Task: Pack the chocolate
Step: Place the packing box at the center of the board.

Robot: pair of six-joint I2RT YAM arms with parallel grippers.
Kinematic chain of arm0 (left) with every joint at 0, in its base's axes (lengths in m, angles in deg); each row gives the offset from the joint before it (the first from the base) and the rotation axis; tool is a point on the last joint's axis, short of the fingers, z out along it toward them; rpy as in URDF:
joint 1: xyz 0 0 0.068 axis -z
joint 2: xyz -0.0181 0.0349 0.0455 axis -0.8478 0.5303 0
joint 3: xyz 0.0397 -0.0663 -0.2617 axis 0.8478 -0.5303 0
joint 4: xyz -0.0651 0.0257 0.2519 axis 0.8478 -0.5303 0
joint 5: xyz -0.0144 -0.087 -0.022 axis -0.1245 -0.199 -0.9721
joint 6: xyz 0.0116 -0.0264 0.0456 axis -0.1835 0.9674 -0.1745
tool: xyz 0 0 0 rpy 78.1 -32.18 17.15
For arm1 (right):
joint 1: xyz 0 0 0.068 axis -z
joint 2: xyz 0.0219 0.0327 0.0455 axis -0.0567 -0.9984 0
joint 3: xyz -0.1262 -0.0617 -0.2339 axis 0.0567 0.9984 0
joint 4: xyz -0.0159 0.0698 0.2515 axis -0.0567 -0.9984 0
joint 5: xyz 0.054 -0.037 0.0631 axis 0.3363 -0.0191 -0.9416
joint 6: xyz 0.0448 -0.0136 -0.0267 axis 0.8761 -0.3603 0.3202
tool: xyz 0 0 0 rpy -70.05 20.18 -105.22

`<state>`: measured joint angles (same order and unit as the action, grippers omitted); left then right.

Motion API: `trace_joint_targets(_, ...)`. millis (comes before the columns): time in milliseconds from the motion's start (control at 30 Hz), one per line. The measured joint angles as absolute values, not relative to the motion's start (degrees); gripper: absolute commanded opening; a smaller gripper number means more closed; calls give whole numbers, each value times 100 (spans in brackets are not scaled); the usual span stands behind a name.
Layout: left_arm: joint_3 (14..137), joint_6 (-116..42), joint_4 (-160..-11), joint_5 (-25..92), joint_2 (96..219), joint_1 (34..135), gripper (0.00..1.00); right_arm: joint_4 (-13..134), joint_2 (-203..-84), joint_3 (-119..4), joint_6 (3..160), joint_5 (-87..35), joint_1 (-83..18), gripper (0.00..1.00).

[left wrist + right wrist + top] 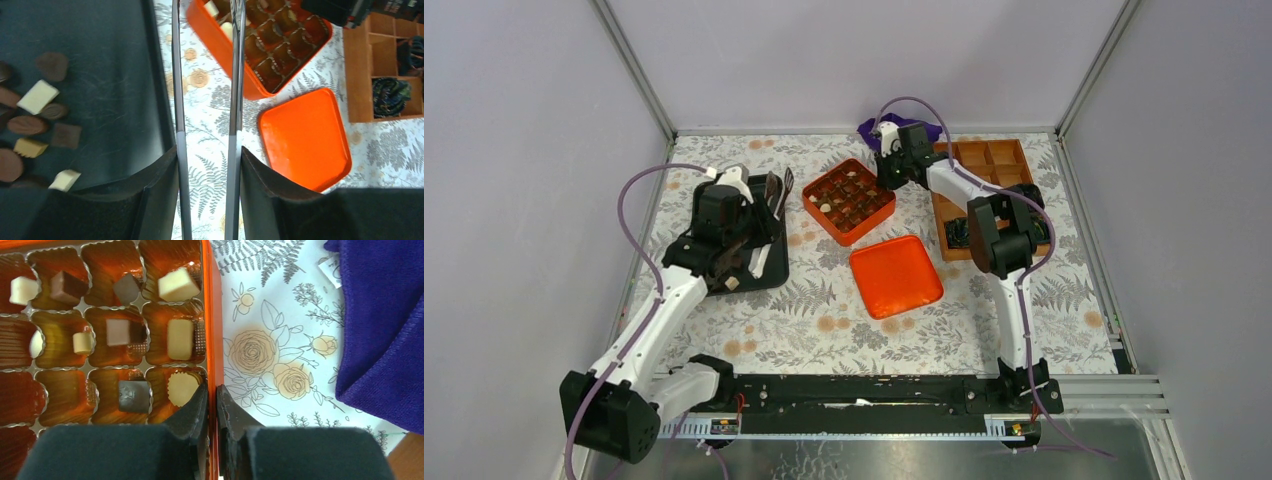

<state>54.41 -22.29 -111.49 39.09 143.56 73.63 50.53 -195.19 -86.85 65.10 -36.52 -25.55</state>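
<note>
Loose chocolate pieces [37, 97], dark, light brown and cream, lie on a black tray [110, 75] to the left of my left gripper [207, 155]. That gripper is shut on metal tongs [178, 100], whose two arms stand apart with nothing between them and reach toward the orange box [212, 45]. From above, the left gripper [759, 222] hangs over the tray's right side. The box [849, 200] has ribbed cups with several chocolates [179, 284] in them. My right gripper [212, 390] is shut on the box's right wall [214, 330], one finger inside and one outside.
The orange lid [896, 275] lies flat in front of the box. A wooden compartment tray [989, 165] stands at the right under the right arm. A purple cloth [380, 330] lies behind the box. Grey walls close in the patterned table.
</note>
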Motion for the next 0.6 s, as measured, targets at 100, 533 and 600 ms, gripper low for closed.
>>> trace_joint_targets(100, 5441, -2226, -11405, 4097, 14214, 7248, 49, 5134, -19519, -8681, 6607, -3657, -2477, 23)
trace_joint_targets(533, 6361, -2224, -13293, 4589, 14540, 6721, 47, 4836, -19237, -8552, 6720, -4195, -2160, 83)
trace_joint_targets(600, 6554, -2231, -13617, 4599, 14680, 6572, 47, 4594, -19017, -8552, 6583, -4398, -2092, 84)
